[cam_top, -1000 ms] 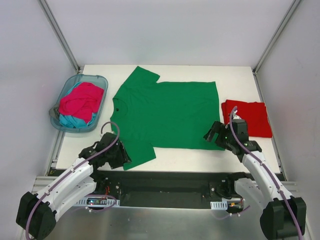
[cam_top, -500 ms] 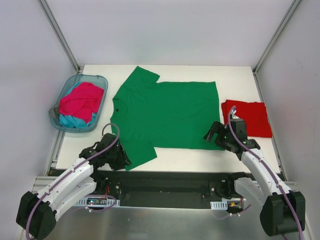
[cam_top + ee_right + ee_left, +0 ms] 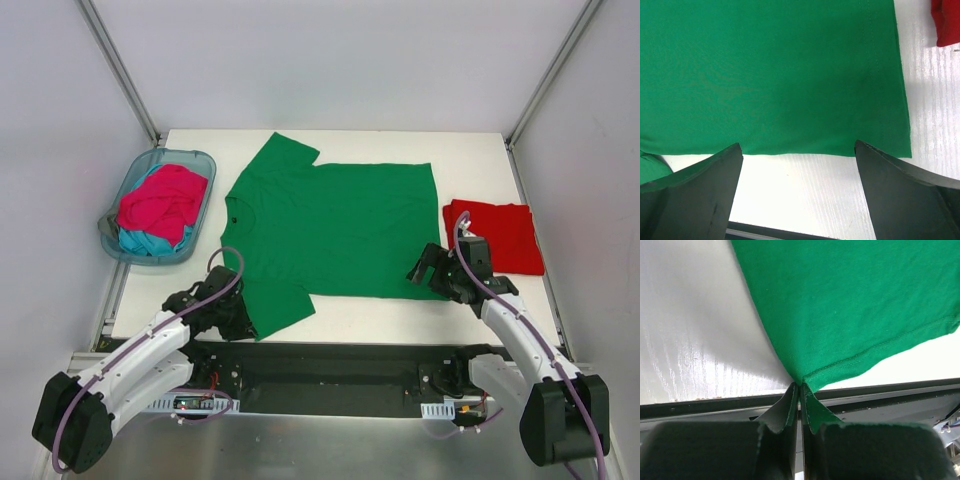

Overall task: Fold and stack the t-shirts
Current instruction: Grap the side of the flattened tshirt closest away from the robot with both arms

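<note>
1. Check the left gripper [image 3: 799,390]. In the left wrist view its 2 fingers [image 3: 782,412] are pressed together with only a thin seam between them, and they clamp the near corner of 1 sleeve of the green t-shirt [image 3: 850,305]. The stitched sleeve hem runs from the pinch toward the right of that view. Cloth is caught only at the fingertips.

2. Check the right gripper [image 3: 797,146]. You see its jaws spread wide in the right wrist view, with nothing between them. They straddle the near side edge of the green t-shirt [image 3: 770,75], close to its bottom-hem corner. You cannot tell from these views whether the fingertips [image 3: 735,152] touch the table [image 3: 805,190].

3. Locate the green t-shirt [image 3: 340,225] in the top view. It lies flat across the middle of the white table [image 3: 380,315], round neck toward the left, bottom hem toward the right, both sleeves spread. The left gripper [image 3: 238,320] sits at the near sleeve and the right gripper [image 3: 425,268] at the near hem corner.

4. Locate the other shirts. The red t-shirt [image 3: 497,235] lies folded just to the right of the green hem, apart from it; its edge shows in the right wrist view [image 3: 946,22]. The pink t-shirt [image 3: 160,205] is bunched on top of the teal t-shirt [image 3: 140,242] inside the basket [image 3: 205,160] at the table's left edge.
</note>
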